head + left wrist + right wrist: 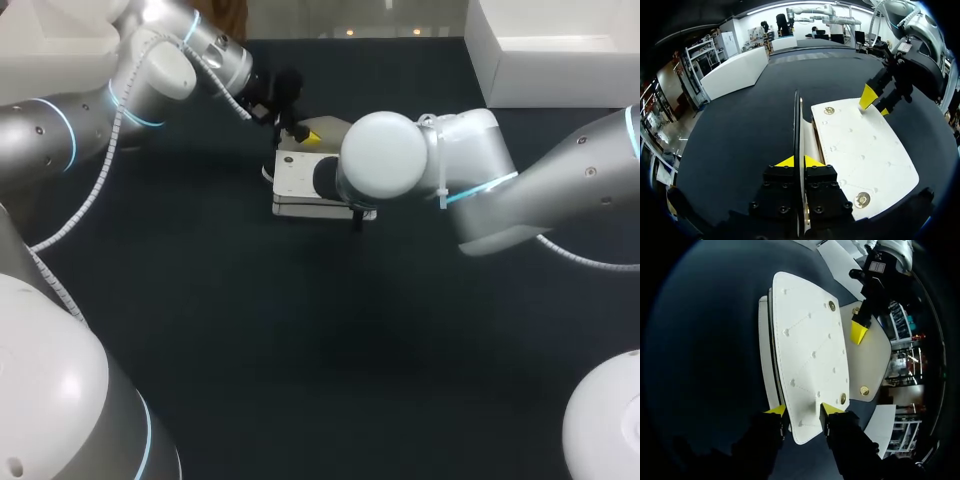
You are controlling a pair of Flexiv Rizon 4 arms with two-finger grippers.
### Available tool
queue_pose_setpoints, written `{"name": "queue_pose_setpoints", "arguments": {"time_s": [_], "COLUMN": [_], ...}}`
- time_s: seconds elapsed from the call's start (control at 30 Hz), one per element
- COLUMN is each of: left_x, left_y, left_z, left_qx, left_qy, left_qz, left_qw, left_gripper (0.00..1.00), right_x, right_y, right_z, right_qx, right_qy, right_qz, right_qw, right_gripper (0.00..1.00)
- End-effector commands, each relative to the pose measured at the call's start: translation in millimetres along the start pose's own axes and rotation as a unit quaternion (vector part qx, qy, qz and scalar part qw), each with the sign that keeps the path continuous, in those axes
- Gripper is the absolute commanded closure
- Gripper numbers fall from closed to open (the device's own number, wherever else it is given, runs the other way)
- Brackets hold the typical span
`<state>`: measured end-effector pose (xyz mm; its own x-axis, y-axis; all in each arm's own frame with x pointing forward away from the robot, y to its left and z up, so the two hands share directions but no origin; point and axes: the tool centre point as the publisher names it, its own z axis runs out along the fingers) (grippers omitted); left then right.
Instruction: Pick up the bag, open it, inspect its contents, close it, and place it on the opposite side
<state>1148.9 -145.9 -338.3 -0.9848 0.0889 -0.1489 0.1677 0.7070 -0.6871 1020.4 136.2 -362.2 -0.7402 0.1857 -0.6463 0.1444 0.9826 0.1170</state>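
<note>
Right now the bag [298, 180] lies flat on the dark counter [200, 320], front face up, with both our arms meeting over it. Our left tool [799, 161] is pressed together on the flap [800, 125], pinching its thin edge so that it stands up from the bag. That leaves the front panel and its two round snaps bare beside it. Our right tool [802, 410] sits at the bag's opposite corner, and we cannot tell whether it grips the bag or merely stands by it. We judge the step in hand to be opening and looking inside. To do it well we should hold the bag's body down at that corner while the left tool carries the flap up and back from the bag in a gentle arc, not a straight pull, so the bag does not slide or tip. The two tools are near each other across the bag, so each move should be small and taken one arm at a time. Around the bag the counter gives broad room on every side. A white box [545, 50] stands well apart from the bag on the right arm's side, and we should steer wide of it when setting the bag down.
</note>
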Motion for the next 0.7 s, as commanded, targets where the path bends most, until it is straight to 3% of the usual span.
{"name": "queue_pose_setpoints", "arguments": {"time_s": [0.03, 0.33, 0.47, 0.7], "left_x": [-2.6, -1.0, 0.0, 2.1], "left_y": [1.0, 0.7, 1.1, 1.2], "left_z": [2.1, 4.1, 5.1, 4.1], "left_qx": [0.001, 0.000, -0.001, 0.000], "left_qy": [0.004, 0.008, 0.010, 0.008], "left_qz": [0.001, 0.003, 0.004, 0.008], "left_qw": [1.000, 1.000, 1.000, 1.000], "left_gripper": [1.00, 1.00, 1.00, 1.00], "right_x": [-1.8, -3.0, -2.4, -2.1], "right_y": [0.6, 1.1, 2.3, 3.5], "right_z": [-1.4, -7.7, -8.8, -11.1], "right_qx": [-0.002, -0.011, -0.016, -0.024], "right_qy": [-0.006, -0.014, -0.014, -0.014], "right_qz": [0.003, 0.006, 0.006, 0.004], "right_qw": [1.000, 1.000, 1.000, 1.000], "right_gripper": [0.62, 0.69, 0.88, 1.00]}}
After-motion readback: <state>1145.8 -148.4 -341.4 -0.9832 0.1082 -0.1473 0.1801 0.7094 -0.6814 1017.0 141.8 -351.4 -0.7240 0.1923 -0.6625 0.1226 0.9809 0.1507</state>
